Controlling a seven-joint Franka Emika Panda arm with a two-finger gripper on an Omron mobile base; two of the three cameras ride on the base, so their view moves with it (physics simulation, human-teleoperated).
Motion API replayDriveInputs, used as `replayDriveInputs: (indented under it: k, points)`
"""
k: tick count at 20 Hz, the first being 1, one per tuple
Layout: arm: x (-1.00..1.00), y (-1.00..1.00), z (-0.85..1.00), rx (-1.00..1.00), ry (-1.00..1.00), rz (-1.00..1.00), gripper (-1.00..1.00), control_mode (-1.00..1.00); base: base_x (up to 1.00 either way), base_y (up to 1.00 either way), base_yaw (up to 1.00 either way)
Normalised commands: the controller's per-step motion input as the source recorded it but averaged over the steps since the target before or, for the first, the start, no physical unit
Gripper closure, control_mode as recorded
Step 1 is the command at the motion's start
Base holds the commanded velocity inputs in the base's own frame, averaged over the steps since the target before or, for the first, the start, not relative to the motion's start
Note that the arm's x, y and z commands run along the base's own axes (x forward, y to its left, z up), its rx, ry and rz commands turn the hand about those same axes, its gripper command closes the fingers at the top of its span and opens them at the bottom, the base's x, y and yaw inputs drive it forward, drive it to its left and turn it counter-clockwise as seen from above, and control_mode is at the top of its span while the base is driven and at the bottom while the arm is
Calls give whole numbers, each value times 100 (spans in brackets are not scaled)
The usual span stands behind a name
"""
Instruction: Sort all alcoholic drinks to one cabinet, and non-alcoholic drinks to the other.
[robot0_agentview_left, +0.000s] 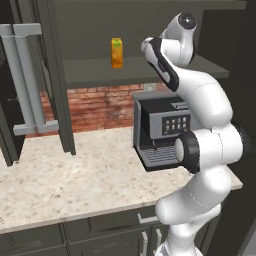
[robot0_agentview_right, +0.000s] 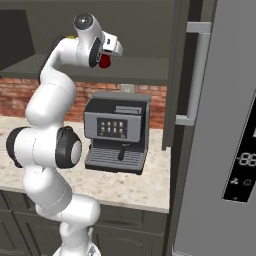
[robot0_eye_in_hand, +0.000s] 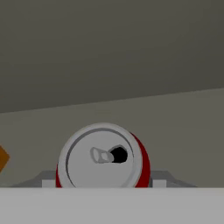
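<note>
Gripper (robot0_eye_in_hand: 103, 186) is clamped on the red soda can (robot0_eye_in_hand: 103, 155), jaws on either side of it, silver top w/ pull tab facing the hand cam. Can sits btwn the jaws, held up inside the open upper cabinet above its shelf (robot0_agentview_left: 100, 72). Orange juice carton (robot0_agentview_left: 117, 52) stands upright on that shelf, off to one side of the jaws, well apart. Coffee machine (robot0_agentview_right: 117, 130) sits on the counter (robot0_agentview_left: 60, 180), below the jaws.

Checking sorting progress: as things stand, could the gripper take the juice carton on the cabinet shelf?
Probably not yet: the gripper is shut on the red can. The carton stands unobstructed on the shelf.
</note>
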Motion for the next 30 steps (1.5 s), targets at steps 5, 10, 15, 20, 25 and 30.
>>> replayDriveInputs:
  k: [5, 10, 15, 20, 25, 30]
  points:
    - [47, 0, -17, 0, 0, 0, 100, -100, 0, 0, 0]
    - [36, 0, -29, 0, 0, 0, 100, -100, 0, 0, 0]
    - [18, 0, -33, 0, 0, 0, -100, -100, 0, 0, 0]
    - [0, 0, -14, 0, 0, 0, -100, -100, 0, 0, 0]
    - [0, 0, 0, 0, -6, 0, -100, -100, 0, 0, 0]
    - [0, 0, 0, -1, -11, 0, -100, -100, 0, 0, 0]
